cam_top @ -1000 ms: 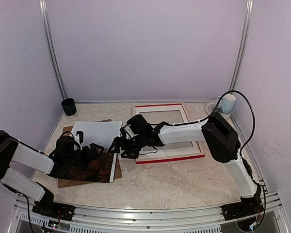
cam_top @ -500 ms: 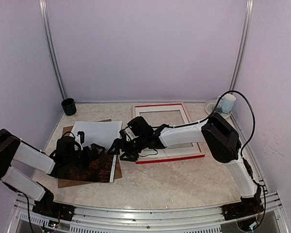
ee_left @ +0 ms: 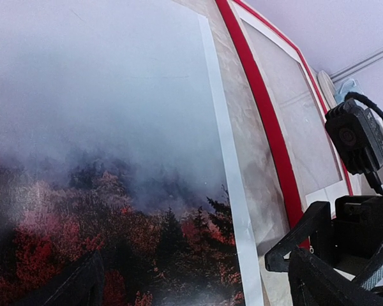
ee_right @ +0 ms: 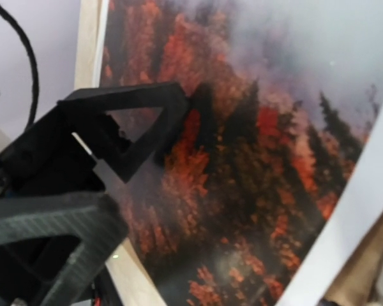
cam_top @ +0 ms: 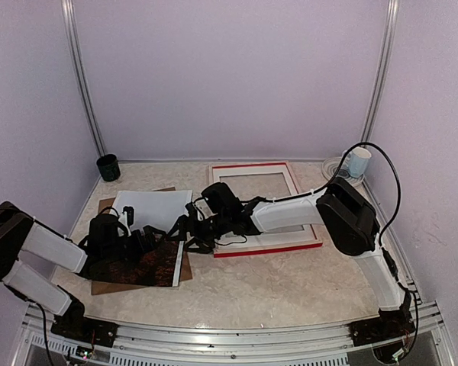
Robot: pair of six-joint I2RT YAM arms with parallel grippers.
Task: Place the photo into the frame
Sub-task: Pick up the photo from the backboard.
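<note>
Top external view: our left hand (cam_top: 141, 242) and right hand (cam_top: 179, 230), both spread, flank the misty red-forest photo print (cam_top: 156, 267), likely to lift it toward the red rectangular frame (cam_top: 267, 248).

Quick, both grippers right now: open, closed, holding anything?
Left gripper: open, holding nothing, over the photo.
Right gripper: open, holding nothing, at the photo's right edge.

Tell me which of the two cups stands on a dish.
The pale mug in the back right corner: it sits on a round white dish. The dark cup, back left, stands straight on the table.
</note>
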